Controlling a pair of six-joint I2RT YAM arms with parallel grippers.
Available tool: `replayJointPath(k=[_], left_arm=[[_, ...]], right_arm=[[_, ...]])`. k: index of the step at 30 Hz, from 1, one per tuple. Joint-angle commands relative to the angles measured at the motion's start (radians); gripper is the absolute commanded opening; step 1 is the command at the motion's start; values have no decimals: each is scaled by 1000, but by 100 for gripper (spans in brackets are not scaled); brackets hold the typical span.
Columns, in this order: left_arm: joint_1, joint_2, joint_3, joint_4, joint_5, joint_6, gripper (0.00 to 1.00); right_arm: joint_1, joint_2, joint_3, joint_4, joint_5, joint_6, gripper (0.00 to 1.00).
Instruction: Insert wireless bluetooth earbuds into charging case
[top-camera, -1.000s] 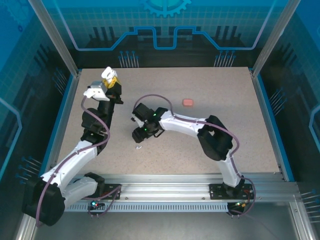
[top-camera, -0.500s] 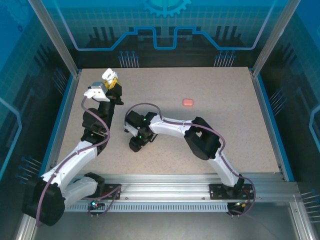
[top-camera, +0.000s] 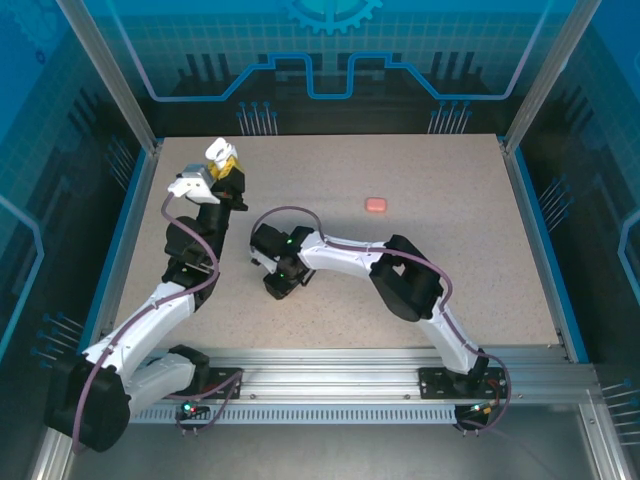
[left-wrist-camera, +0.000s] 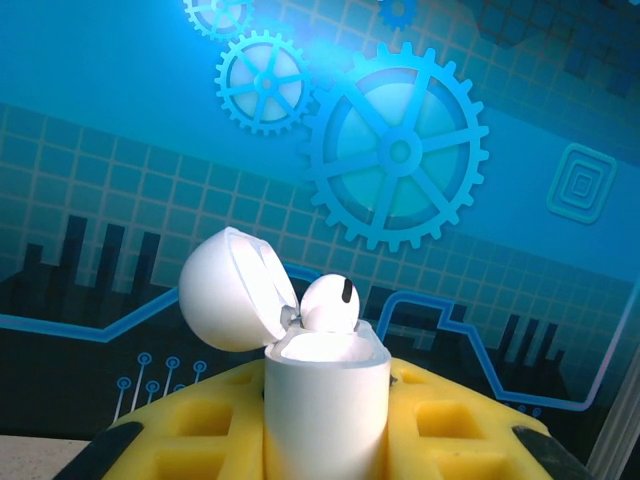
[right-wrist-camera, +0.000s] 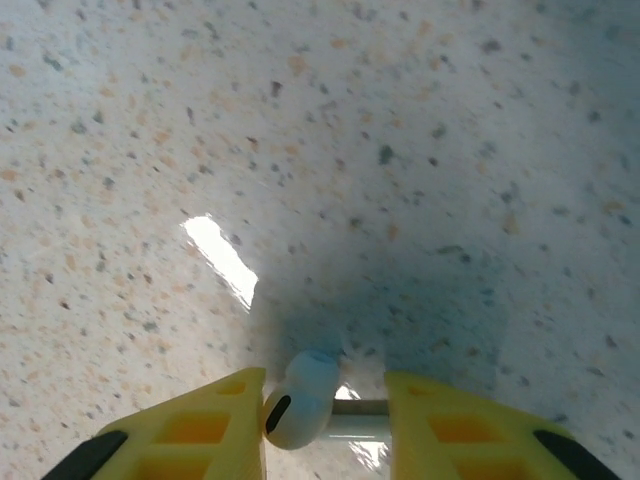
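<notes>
My left gripper (top-camera: 222, 162) is raised at the back left, shut on a white charging case (left-wrist-camera: 325, 400) that stands upright between its yellow fingers (left-wrist-camera: 180, 425). The case's lid (left-wrist-camera: 232, 290) is swung open to the left. One white earbud (left-wrist-camera: 330, 300) sits in the case with its head poking out. My right gripper (top-camera: 277, 290) is down on the table, left of centre. Between its yellow fingers (right-wrist-camera: 200, 430) lies a white earbud (right-wrist-camera: 300, 400), its head against the left finger and its stem reaching the right finger. The jaws stand close around it.
A small salmon-pink rounded item (top-camera: 376, 204) lies on the speckled table (top-camera: 450, 220) right of centre, towards the back. Blue rails (top-camera: 540, 230) and printed walls fence the table. The arm bases sit on the metal rail (top-camera: 340, 385) at the near edge.
The right arm swung left and down over the white earbud on the table, and its jaws have narrowed around it. The left arm holds still with the case.
</notes>
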Motion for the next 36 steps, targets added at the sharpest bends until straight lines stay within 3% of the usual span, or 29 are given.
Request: replayJointPath(k=[1,6,12,17,24,29,36], left_arm=[[9,-6,-3,19,23,-27,0],[9,2,0,23,32,-36,0],[9,6,8,17,46,-40,0],[9,19,18,17,58,-52,0],[9,19,22,11,81,-70,0],[9,13,23,0,90,-81,0],[8,11,29,-9,101,-92,0]], right_arm=[[-40,-31,-64,-40,79,73,28],[-102,-53,-114,-105,159,228,27],[-127,-168,-243,-29,173,305,39],[-123,-249,-266,-31,172,331,43],[-43,-389,-354,-46,117,228,56],[58,-438,-439,-73,111,125,54],[128,-455,-539,-48,72,121,48]])
